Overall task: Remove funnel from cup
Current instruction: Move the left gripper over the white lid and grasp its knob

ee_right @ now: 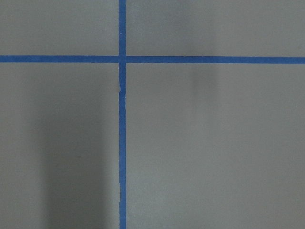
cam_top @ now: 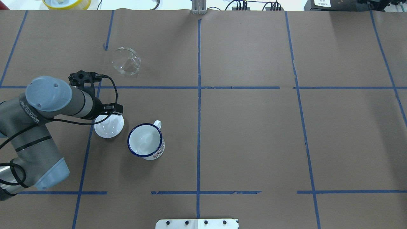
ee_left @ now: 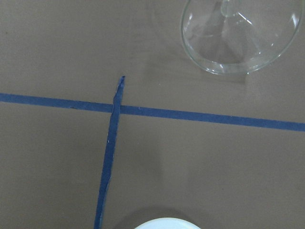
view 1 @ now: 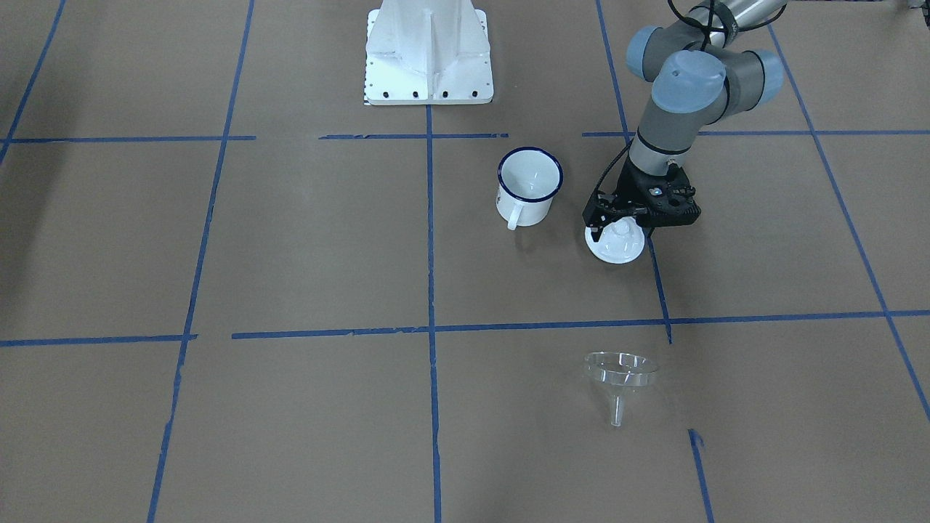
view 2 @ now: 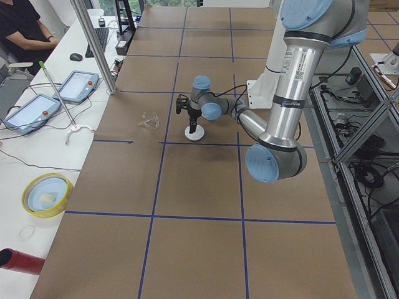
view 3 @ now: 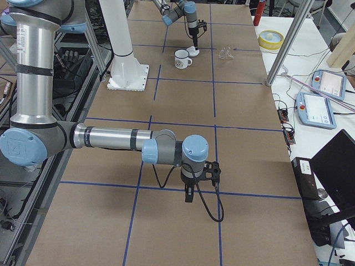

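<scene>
The funnel point(view 1: 620, 372) lay tipped over on the table, well apart from the cup point(view 1: 529, 186), which stood upright and empty; I judged the removal itself done. My left gripper point(view 1: 619, 222) hung over the white lid point(view 1: 616, 248) near the cup, fingers either side of its knob; they were open, not pinching it. My right gripper point(view 3: 189, 195) hung far off, its fingers open. The next move, I reckoned, called for lowering and closing on the lid.
</scene>
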`<state>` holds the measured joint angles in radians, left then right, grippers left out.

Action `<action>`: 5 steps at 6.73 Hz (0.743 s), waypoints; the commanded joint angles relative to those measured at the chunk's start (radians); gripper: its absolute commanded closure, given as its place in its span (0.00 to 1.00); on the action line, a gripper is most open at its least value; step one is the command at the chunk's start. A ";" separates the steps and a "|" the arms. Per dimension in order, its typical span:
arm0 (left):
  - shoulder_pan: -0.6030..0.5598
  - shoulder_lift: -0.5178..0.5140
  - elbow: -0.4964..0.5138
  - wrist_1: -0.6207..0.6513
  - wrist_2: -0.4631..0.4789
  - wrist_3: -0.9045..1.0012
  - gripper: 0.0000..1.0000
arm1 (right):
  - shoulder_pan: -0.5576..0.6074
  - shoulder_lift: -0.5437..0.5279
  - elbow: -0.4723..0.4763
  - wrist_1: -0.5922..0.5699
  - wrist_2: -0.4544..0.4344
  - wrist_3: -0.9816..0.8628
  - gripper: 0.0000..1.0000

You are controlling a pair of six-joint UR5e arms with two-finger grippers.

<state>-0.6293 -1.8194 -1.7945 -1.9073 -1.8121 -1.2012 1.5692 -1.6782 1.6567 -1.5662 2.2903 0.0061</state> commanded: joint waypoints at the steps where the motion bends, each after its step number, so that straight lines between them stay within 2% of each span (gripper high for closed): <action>1: 0.016 0.005 -0.003 0.004 0.000 -0.001 0.09 | 0.000 0.000 0.000 0.000 0.000 0.000 0.00; 3: 0.016 0.002 -0.031 0.072 0.000 0.002 0.26 | 0.000 0.000 0.000 0.000 0.000 0.000 0.00; 5: 0.016 0.003 -0.033 0.079 0.000 0.008 0.41 | 0.000 0.000 0.000 0.000 0.000 0.000 0.00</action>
<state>-0.6137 -1.8174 -1.8247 -1.8353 -1.8116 -1.1963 1.5693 -1.6782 1.6567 -1.5662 2.2902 0.0061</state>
